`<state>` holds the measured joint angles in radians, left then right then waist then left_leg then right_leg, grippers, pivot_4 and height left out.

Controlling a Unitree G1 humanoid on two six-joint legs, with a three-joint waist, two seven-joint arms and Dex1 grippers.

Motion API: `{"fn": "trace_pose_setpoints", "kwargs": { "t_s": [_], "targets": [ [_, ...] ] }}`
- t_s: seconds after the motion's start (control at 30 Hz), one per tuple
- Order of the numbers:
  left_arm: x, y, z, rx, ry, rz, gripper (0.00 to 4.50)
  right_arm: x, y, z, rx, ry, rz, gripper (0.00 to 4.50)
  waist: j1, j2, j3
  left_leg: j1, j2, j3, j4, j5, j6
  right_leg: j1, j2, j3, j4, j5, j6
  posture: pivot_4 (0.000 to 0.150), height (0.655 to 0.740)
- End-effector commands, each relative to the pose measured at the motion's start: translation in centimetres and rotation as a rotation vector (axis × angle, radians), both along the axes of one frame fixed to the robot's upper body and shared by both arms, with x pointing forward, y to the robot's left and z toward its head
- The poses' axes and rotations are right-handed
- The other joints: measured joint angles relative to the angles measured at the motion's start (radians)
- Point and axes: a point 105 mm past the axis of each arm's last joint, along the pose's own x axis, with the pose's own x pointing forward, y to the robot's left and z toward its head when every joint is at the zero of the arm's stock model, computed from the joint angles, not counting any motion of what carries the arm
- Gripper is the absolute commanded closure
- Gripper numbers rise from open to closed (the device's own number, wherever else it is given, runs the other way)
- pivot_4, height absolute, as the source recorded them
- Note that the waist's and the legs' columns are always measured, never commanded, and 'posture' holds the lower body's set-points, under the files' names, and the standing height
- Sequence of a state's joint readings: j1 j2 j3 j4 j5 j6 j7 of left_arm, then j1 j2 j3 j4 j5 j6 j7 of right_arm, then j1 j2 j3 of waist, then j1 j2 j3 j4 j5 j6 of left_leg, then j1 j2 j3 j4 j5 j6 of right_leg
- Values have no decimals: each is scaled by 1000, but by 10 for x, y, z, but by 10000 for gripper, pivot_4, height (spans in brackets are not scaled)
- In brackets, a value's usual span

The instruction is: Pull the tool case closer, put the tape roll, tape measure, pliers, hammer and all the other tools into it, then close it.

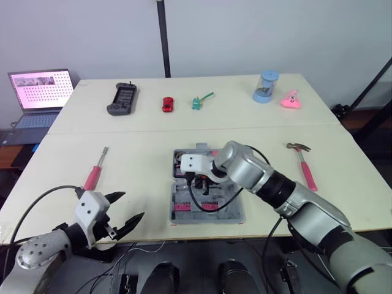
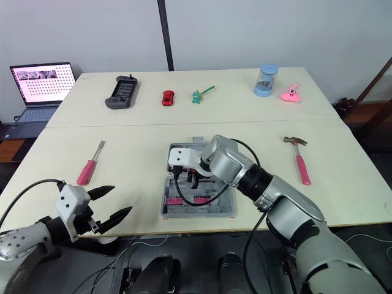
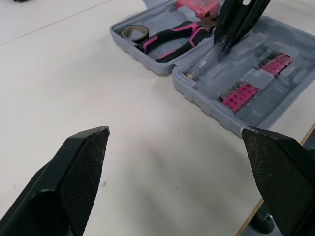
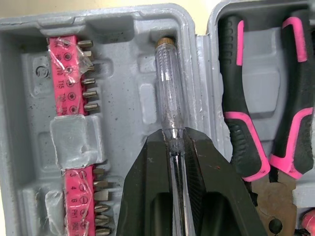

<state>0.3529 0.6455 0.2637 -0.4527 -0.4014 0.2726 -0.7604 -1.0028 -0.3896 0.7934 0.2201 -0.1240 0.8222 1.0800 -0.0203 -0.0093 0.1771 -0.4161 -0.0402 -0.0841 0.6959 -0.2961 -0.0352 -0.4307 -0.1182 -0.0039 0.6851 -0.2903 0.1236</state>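
**Tool case: open, partly filled**

The tool case (image 1: 236, 215) lies open at the table's near edge, within reach of both arms. The right gripper (image 4: 174, 132) is clenched on a clear screwdriver (image 4: 167, 83), lined up over a moulded slot beside the bit strips (image 4: 74, 73), probably to seat it. Pliers (image 4: 230, 88) and tape roll (image 3: 135, 32) lie in the other half. The hammer (image 1: 304, 165) and pink screwdriver (image 1: 95, 171) lie outside on the table, well apart. The left gripper (image 1: 132, 204) is released and empty.

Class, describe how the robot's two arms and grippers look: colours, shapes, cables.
The left arm and right arm have rounded silver-grey shells, the right with a black band. Each wrist carries a white block and a looping black cable. The fingers are black, tapered, cross-hatched inside.
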Motion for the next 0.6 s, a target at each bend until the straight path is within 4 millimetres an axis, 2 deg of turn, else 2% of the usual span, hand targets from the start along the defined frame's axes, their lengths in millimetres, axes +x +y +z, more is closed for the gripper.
{"fn": "trace_pose_setpoints", "kwargs": {
  "t_s": [0.03, 0.07, 0.13, 0.23, 0.33, 0.37, 0.43, 0.47, 0.6],
  "targets": [
    [1, 1, 6, 19, -33, -5, 0, 8, 3, 15, 31, -84, 4, 34557, 0, 0, 0, 0, 0, 0, 0, 0, 0, 0, 0, 0, 0, 0, 0, 1500, 6753],
    [1, 1, 6, 18, -33, -6, 0, 7, 3, 16, 32, -79, 4, 32099, 0, 0, 0, 0, 0, 0, 0, 0, 0, 0, 0, 0, 0, 0, 0, 1500, 6753],
    [1, 1, 5, 15, -30, -9, 0, 3, 0, 24, 38, -63, 25, 22321, 1, 0, 0, 0, 0, 0, 0, 0, 0, 0, 0, 0, 0, 0, 0, 1500, 6753],
    [2, 0, 5, 14, -29, -12, 0, -1, -5, 38, 63, -47, 36, 22321, 3, 0, 0, -1, 0, 0, 0, 0, 0, 0, 0, 0, 0, 0, 0, 1500, 6753],
    [3, -1, 4, 11, -28, -19, 0, -4, -8, 59, 188, -75, 70, 22321, 3, 0, 0, -1, 0, 0, 0, 0, 0, 0, 0, 0, 0, 0, 0, 1500, 6753],
    [4, -1, 4, 10, -28, -21, 0, -4, -4, 67, 292, -110, 88, 22321, 3, 0, 0, -1, 0, 0, 0, 0, 0, 0, 0, 0, 0, 0, 0, 1500, 6753],
    [5, -3, 4, 7, -28, -30, 0, 4, -6, 77, 386, -306, 133, 22321, 4, -1, -1, -1, 0, 0, 0, 0, 0, 0, 0, 0, 0, 0, 0, 1500, 6753],
    [6, -3, 4, 6, -29, -34, 0, 6, -8, 78, 403, -365, 144, 22321, 4, -1, -1, -1, 0, 0, 0, 0, 0, 0, 0, 0, 0, 0, 0, 1500, 6753],
    [9, -6, 4, 3, -29, -53, 0, -8, -16, 50, 426, -143, 109, 22321, 3, -1, 0, 0, 0, 1, 0, 0, 0, 1, 0, 0, 0, 0, 0, 1500, 6753]
  ]
}}
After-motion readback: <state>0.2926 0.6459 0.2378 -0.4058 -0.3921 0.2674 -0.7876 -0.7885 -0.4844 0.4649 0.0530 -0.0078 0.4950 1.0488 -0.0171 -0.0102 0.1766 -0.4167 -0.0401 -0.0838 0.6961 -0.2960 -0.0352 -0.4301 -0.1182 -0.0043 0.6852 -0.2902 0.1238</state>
